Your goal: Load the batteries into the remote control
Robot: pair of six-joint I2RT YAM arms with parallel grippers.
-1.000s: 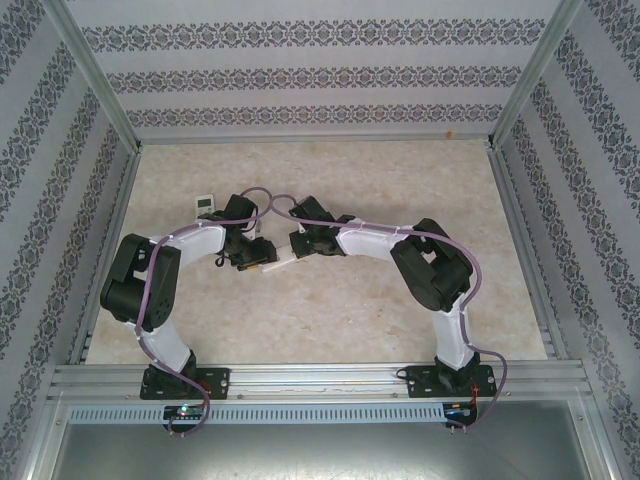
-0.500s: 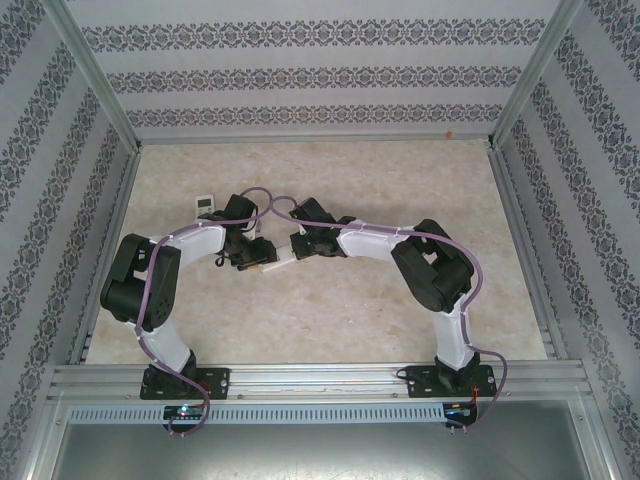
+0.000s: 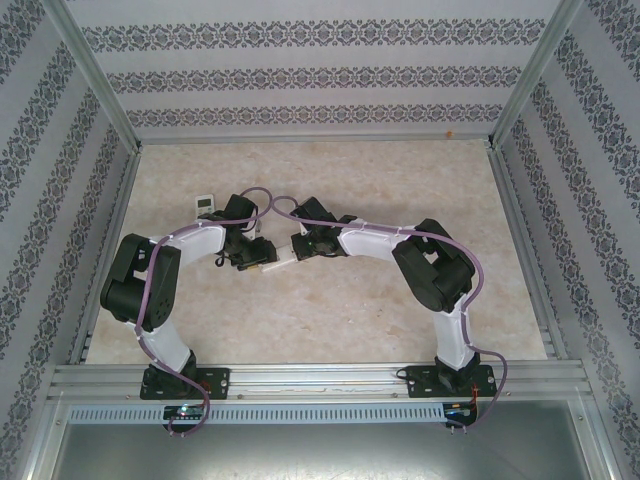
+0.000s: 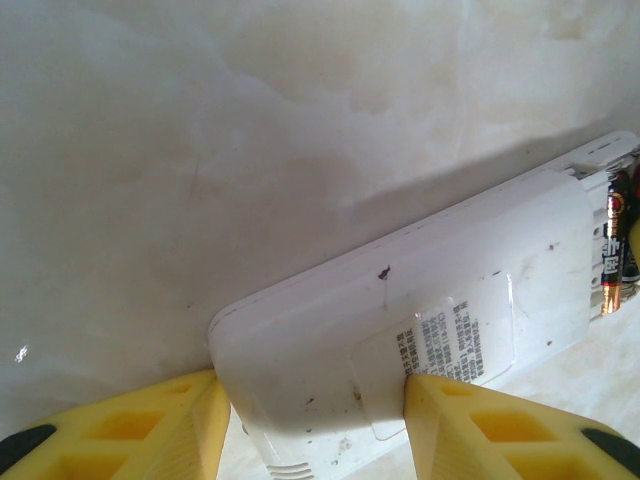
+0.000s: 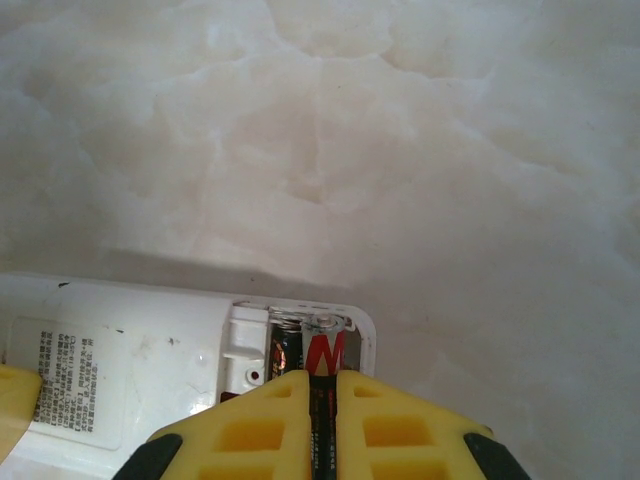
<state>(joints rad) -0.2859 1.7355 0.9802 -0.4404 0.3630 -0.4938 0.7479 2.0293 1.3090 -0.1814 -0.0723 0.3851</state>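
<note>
The white remote control [image 4: 400, 330] lies back side up on the marble-look table, its battery bay open at the far end. My left gripper [image 4: 315, 420] is shut on its near end, one yellow finger on each long side. My right gripper [image 5: 322, 400] is shut on a dark battery with a red mark [image 5: 326, 352], whose tip sits in the bay's outer slot. Another battery [image 5: 280, 352] lies in the slot beside it. In the top view both grippers [image 3: 252, 255] [image 3: 300, 245] meet over the remote control [image 3: 276, 263] at left of centre.
A small white object with a dark patch [image 3: 205, 204] lies on the table just behind the left arm. Aluminium frame rails [image 3: 520, 240] and patterned walls enclose the table [image 3: 400, 190] on three sides. Purple cables loop over both wrists.
The right arm has shifted very slightly at the remote's end. The left arm and the remote have not moved.
</note>
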